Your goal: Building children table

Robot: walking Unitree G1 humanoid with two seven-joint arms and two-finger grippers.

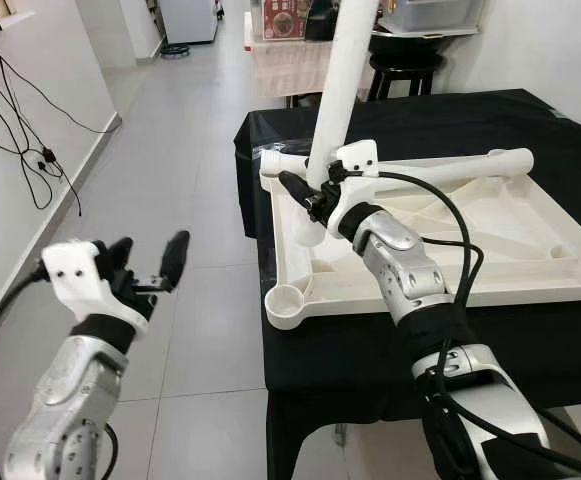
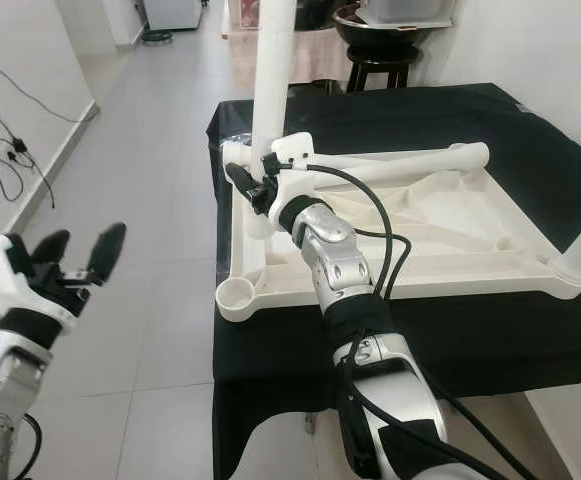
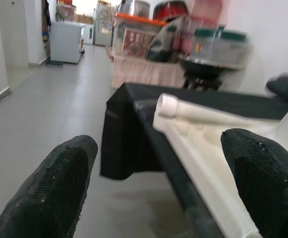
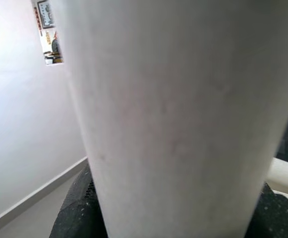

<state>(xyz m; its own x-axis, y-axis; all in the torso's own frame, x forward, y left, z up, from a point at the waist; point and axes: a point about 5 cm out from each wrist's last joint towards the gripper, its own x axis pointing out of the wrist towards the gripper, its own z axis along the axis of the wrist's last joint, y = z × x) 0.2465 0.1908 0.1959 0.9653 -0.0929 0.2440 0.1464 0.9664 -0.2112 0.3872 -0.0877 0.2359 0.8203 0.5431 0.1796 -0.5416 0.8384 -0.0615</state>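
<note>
The white tabletop (image 1: 530,240) lies upside down on the black-draped table (image 1: 450,120). The right gripper (image 1: 313,195) clamps a white table leg (image 1: 342,90) standing nearly upright, its lower end hanging free above the tabletop just below the jaws. The left gripper (image 1: 148,265) hovers over the floor, well apart, jaws wide and empty, so the right arm is nearer.

A smooth white tabletop (image 1: 490,235) and leg (image 1: 342,90), seemingly matt plastic, lie on black cloth (image 1: 450,125). The floor (image 1: 185,190) is glossy grey tile; the fingertips (image 3: 67,183) look rough, grainy black.
</note>
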